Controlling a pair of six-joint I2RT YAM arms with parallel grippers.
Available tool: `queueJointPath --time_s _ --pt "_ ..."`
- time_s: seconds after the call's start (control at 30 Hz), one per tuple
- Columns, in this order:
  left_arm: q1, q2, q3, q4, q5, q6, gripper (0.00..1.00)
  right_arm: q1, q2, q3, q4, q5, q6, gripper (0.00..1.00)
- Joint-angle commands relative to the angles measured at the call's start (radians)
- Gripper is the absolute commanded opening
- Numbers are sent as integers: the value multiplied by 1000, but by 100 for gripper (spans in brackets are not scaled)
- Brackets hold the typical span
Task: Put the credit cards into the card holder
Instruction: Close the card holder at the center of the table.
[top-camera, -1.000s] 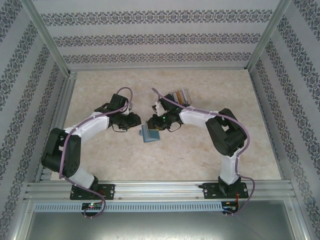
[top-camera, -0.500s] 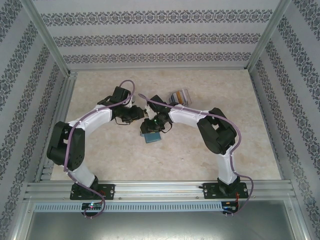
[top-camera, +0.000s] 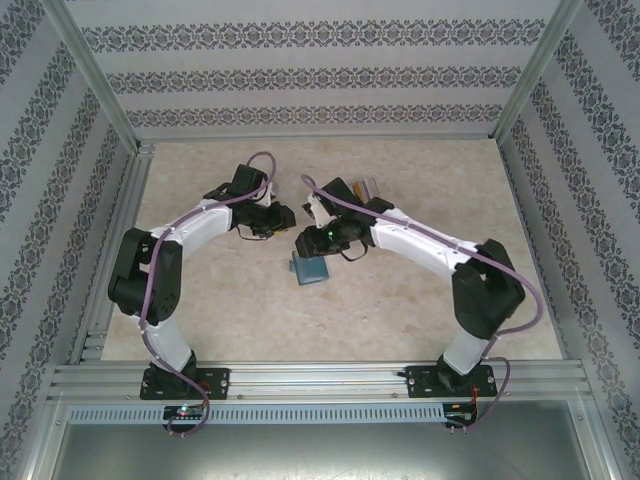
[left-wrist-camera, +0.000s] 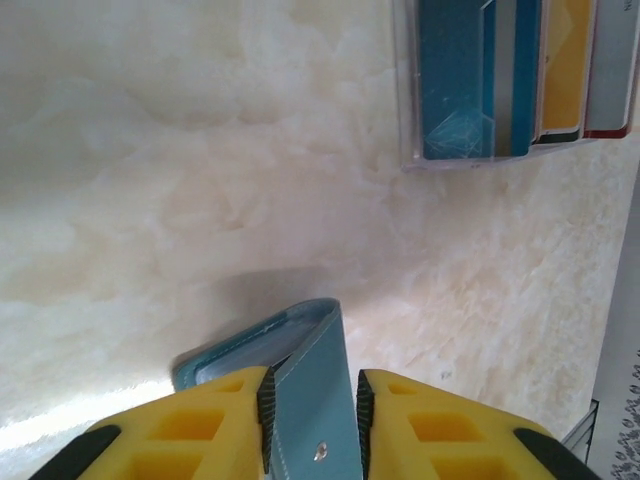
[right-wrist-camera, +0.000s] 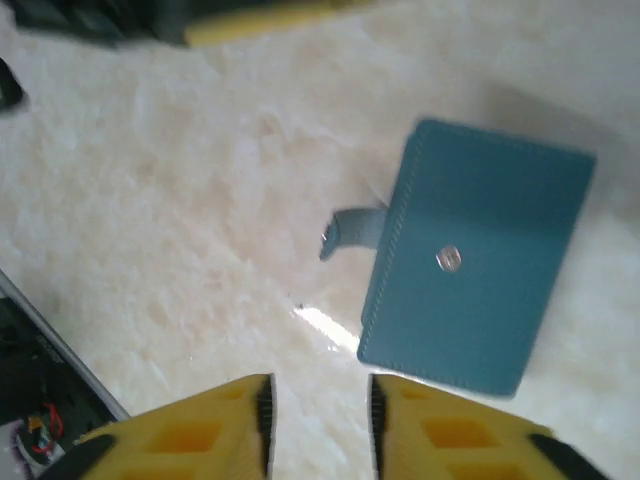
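Pinching card holder (left-wrist-camera: 303, 340) flap, left pincer (left-wrist-camera: 312, 395).

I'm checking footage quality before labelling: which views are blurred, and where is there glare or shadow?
Right wrist: blurred, with a glare streak on the table beside the wallet. Left wrist: sharp, a soft shadow beyond the wallet, cards cropped by the top edge. Top external: evenly lit.

Smooth, marbled stone-look top of the table (right-wrist-camera: 150, 200), faint sheen with one bright glare streak. Matt teal leather-like skin on the card holder (right-wrist-camera: 500, 220), stitched edge, shiny metal stud (right-wrist-camera: 449, 259). Glossy, lightly scuffed plastic on the credit cards (left-wrist-camera: 510, 70). Matt yellow moulded plastic on the right gripper (right-wrist-camera: 320, 392). Satin aluminium frame rails (top-camera: 320, 378).
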Motion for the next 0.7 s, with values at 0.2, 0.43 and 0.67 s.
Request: queueJointPath --time_s 0.2,0.43,0.67 --pt "-70 122 123 -32 120 61 29 -6 27 -258 280 -88 176 25" --pt "-71 115 18 -18 75 65 29 -47 119 -261 369 -77 186 23" --pt "-68 56 -99 -34 19 91 28 -135 203 -157 361 -82 131 22"
